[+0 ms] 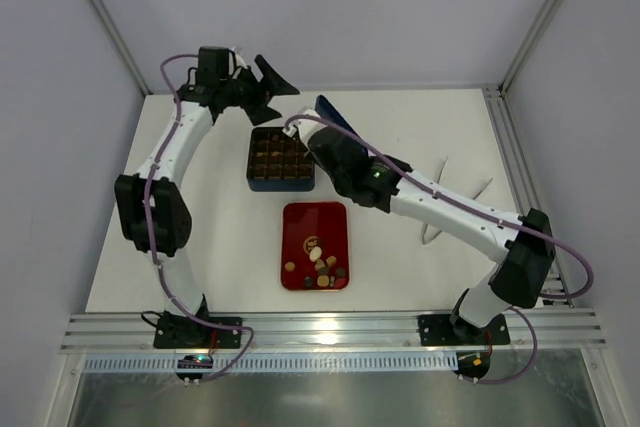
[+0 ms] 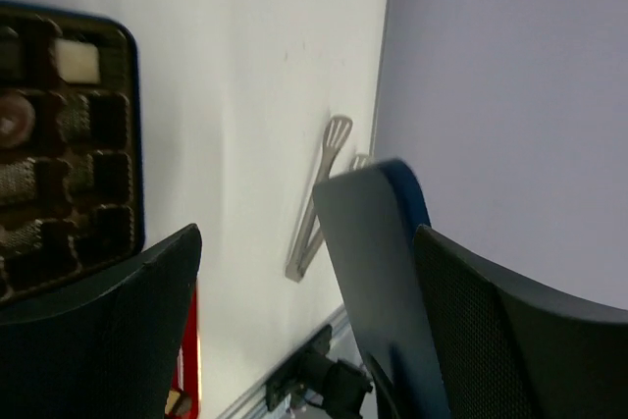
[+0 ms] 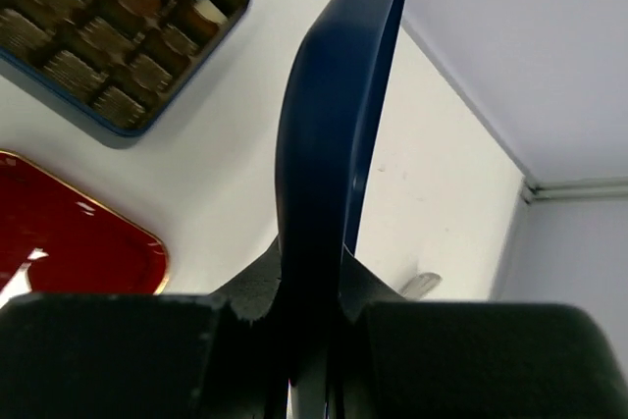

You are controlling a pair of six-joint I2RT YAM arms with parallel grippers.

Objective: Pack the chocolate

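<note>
Looking at the chocolate (image 1: 320, 265), it's a small heap of dark brown, tan and cream-white bites at the near end of the red tray (image 1: 300, 222), with more sitting in the grid of the blue box (image 1: 281, 159) just beyond it on the tabletop (image 1: 200, 227). Right wrist view shows the right fingers (image 3: 118, 360) pinching a dark blue lid (image 3: 329, 144) edge-on, hard to make out from overhead, and left wrist view shows the left fingers (image 2: 108, 340) spread wide.

No text, label, brand, number or sign can be read anywhere.
</note>
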